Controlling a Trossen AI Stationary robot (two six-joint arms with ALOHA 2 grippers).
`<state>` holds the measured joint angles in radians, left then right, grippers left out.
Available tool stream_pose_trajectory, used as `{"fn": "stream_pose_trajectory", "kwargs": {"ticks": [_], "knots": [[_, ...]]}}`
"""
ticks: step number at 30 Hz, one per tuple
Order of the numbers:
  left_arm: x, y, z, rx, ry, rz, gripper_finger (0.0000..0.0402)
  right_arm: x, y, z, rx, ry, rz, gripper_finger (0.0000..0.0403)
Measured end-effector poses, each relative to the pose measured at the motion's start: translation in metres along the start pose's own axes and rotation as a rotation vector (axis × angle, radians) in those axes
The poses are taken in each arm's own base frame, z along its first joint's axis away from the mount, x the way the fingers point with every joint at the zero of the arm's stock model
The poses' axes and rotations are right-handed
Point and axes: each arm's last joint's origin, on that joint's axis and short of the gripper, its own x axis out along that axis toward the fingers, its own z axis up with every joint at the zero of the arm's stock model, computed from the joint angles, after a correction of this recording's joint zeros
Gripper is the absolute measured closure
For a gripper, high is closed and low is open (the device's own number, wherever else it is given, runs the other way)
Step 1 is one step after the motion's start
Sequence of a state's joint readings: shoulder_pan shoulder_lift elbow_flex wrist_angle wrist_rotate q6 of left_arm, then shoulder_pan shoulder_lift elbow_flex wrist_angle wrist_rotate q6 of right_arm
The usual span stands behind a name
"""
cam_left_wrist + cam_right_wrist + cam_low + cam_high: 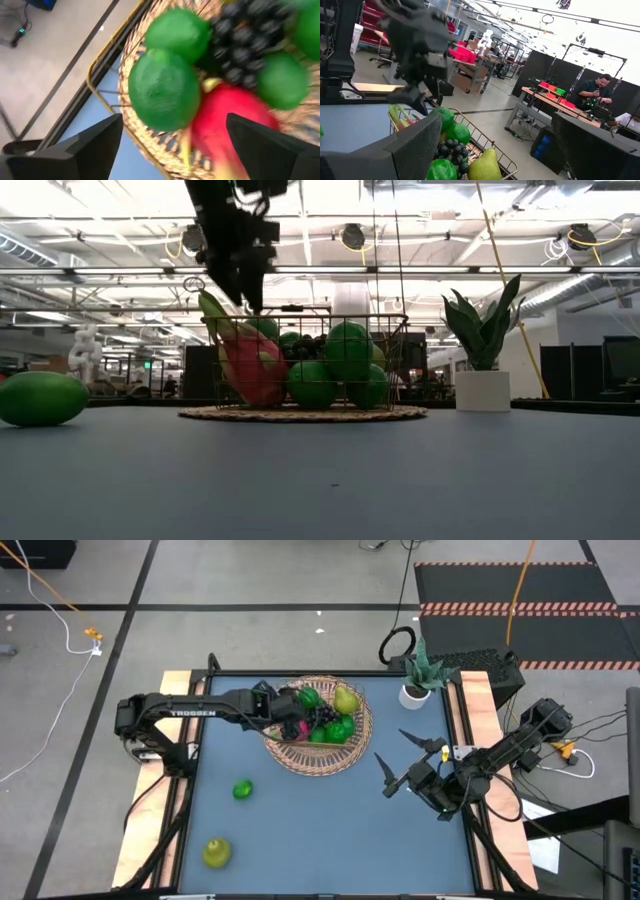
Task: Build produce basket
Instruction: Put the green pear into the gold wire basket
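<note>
Currently the left end effector (pixel 292 718) hangs spread wide and empty over the 9 o'clock edge of the basket (pixel 300 762), just above the pink dragon fruit (pixel 252 367). Grapes (pixel 325 716), green fruits and a pear (pixel 346 700) lie inside. Right end effector (pixel 400 760), fully spread and empty, waits at the desk's (pixel 330 830) 3 o'clock side. One green fruit (pixel 242 789) and one pear (pixel 216 853) sit at 7 o'clock. Left arm reads "TROSSEN" (pixel 192 712).
</note>
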<state>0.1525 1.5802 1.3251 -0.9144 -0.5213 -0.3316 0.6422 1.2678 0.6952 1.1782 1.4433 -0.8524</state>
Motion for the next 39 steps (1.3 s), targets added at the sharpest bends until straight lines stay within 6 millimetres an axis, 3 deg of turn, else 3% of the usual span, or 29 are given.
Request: {"fn": "stream_pose_trajectory", "kwargs": {"ticks": [6, 11, 15, 20, 27, 30, 39], "knots": [[-0.046, -0.011, -0.005, -0.033, -0.061, -0.072, 0.0072, 0.0, 0.0, 0.0, 0.0, -0.001, 0.0, 0.0028], [-0.078, -0.035, -0.034, 0.044, -0.03, -0.156, 0.009, 0.0, 0.0, 0.0, 0.002, -0.001, 0.0, 0.0028], [-0.088, -0.055, -0.071, 0.067, 0.049, -0.146, 0.0101, -0.003, 0.001, 0.0, 0.008, -0.004, 0.011, 0.0028], [-0.086, -0.078, -0.124, 0.084, 0.201, -0.174, 0.0105, -0.006, 0.001, 0.001, 0.027, -0.01, 0.026, 0.0028], [-0.096, -0.096, -0.182, -0.011, 0.602, -0.284, 0.0105, -0.004, 0.001, 0.001, 0.03, -0.013, 0.024, 0.0028], [-0.107, -0.1, -0.198, -0.005, 0.712, -0.309, 0.0105, -0.003, 0.001, 0.001, 0.056, -0.03, 0.035, 0.0028], [-0.129, -0.111, -0.226, 0.019, 0.746, -0.368, 0.0106, -0.003, 0.002, 0.002, 0.108, -0.064, 0.071, 0.0028]]}}
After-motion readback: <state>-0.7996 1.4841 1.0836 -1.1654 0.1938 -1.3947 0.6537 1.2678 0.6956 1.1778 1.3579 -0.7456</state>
